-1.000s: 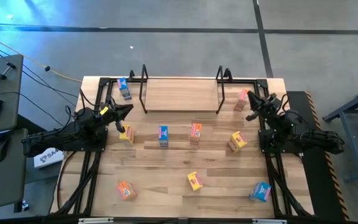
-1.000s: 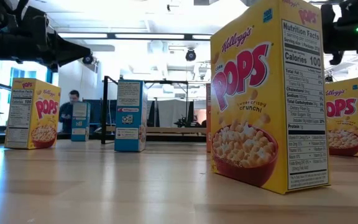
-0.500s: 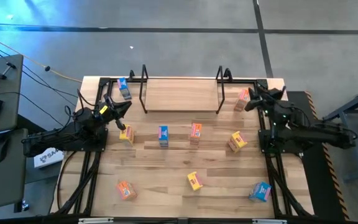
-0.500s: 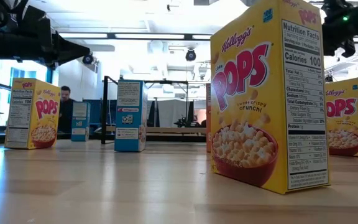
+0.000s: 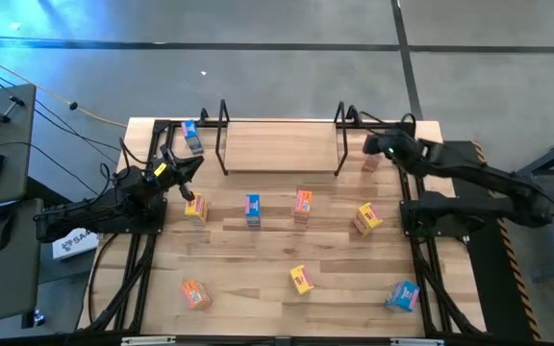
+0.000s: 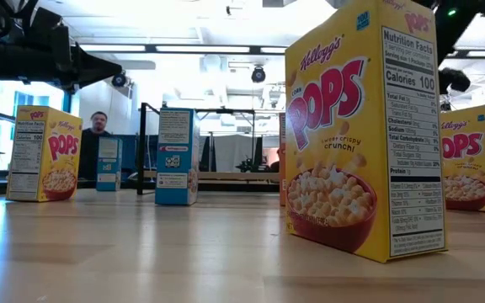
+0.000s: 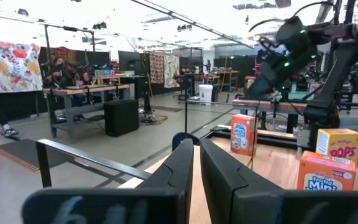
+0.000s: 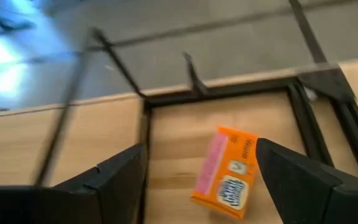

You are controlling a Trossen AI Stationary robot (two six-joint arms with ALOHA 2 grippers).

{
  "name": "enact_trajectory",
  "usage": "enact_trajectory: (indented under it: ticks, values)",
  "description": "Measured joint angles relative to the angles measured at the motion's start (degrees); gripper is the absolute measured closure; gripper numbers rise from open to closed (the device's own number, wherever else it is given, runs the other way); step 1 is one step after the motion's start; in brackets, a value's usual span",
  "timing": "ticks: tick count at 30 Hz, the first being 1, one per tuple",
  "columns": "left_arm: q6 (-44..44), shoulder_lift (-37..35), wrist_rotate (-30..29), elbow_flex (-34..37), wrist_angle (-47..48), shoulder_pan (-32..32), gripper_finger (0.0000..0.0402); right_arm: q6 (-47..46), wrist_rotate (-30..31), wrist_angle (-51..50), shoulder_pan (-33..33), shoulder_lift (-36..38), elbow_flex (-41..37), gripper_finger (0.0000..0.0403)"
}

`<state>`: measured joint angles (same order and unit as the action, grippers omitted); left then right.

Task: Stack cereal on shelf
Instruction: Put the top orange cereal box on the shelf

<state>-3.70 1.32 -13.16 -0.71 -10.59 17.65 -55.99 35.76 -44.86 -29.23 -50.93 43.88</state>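
Note:
Several small cereal boxes stand scattered on the wooden table. The shelf point(image 5: 282, 144), a light plank on a black wire frame, stands bare at the far edge. An orange box point(image 8: 225, 171) stands upright beside the shelf's right end. My right gripper point(image 8: 199, 147) hangs open above it, pointing down at a slant, one finger on either side and clear of it. In the high view that gripper point(image 5: 368, 146) partly hides the orange box point(image 5: 371, 160). My left gripper point(image 5: 192, 165) waits shut at the table's left, near a yellow box point(image 5: 196, 208).
Other boxes: blue point(image 5: 192, 137) at the far left, blue point(image 5: 253, 209) and orange point(image 5: 302, 204) mid-table, yellow point(image 5: 365, 218) on the right, and yellow point(image 5: 301, 279), orange point(image 5: 195, 293) and blue point(image 5: 403, 296) near the front. A person stands in the room beyond the table point(image 6: 98, 126).
My right arm has reached out from the table's right edge toward the shelf's right end, lowering and tipping its gripper downward over the orange box. The boxes have stayed where they were.

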Motion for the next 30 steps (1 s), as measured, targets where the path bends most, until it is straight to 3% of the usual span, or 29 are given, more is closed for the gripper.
enact_trajectory:
  ticks: [11, 25, 30]
  values:
    - [-1.51, 0.01, -1.44, 0.00, 0.23, 0.00, 0.0381, -5.66, -7.84, -2.23, -11.17, -13.20, 2.71, 0.0107]
    - [-2.23, 0.00, -2.80, 0.00, 0.91, 0.00, 0.0381, -7.09, -14.43, -1.18, -14.95, -20.38, 2.71, 0.0110]
    - [-1.92, 0.02, -2.79, 0.00, 2.03, -0.01, 0.0381, -7.12, -16.54, -1.19, -15.15, -22.13, 2.71, 0.0148]
